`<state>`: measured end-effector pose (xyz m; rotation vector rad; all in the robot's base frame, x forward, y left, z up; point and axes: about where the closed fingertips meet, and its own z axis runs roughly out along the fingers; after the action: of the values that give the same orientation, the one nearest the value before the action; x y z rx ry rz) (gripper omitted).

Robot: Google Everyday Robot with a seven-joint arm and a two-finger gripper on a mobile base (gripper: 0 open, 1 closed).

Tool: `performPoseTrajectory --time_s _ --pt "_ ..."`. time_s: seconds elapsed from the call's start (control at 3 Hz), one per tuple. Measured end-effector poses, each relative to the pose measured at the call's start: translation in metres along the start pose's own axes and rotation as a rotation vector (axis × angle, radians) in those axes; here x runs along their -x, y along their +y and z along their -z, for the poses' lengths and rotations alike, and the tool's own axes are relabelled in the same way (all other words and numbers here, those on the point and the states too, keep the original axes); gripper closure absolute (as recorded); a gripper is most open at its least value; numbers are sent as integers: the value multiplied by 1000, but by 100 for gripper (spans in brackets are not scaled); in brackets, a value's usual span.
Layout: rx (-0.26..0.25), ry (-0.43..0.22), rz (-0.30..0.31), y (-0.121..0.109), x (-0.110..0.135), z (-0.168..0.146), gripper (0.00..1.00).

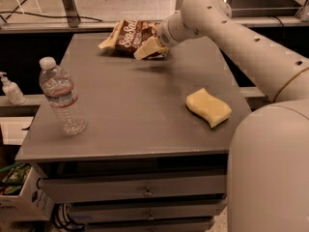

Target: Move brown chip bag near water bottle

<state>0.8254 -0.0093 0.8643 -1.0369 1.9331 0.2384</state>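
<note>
The brown chip bag lies at the far edge of the grey table, left of centre, with white script lettering facing up. My gripper hangs at the bag's right end, overlapping its near edge and hiding part of it. The water bottle, clear with a white cap and a label band, stands upright near the table's front left corner, well away from the bag and the gripper.
A yellow wavy sponge lies on the right side of the table. A small white pump bottle stands on a ledge to the left, off the table. Drawers sit under the tabletop. My arm spans the right side of the view.
</note>
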Motion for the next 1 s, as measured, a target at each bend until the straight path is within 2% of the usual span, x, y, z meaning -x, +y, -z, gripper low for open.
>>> performPoseTrajectory --time_s 0.33,1.0 --pt "-1 -12 4 -3 -4 -15 18" --pt "-3 -42 21 -8 -8 -15 64"
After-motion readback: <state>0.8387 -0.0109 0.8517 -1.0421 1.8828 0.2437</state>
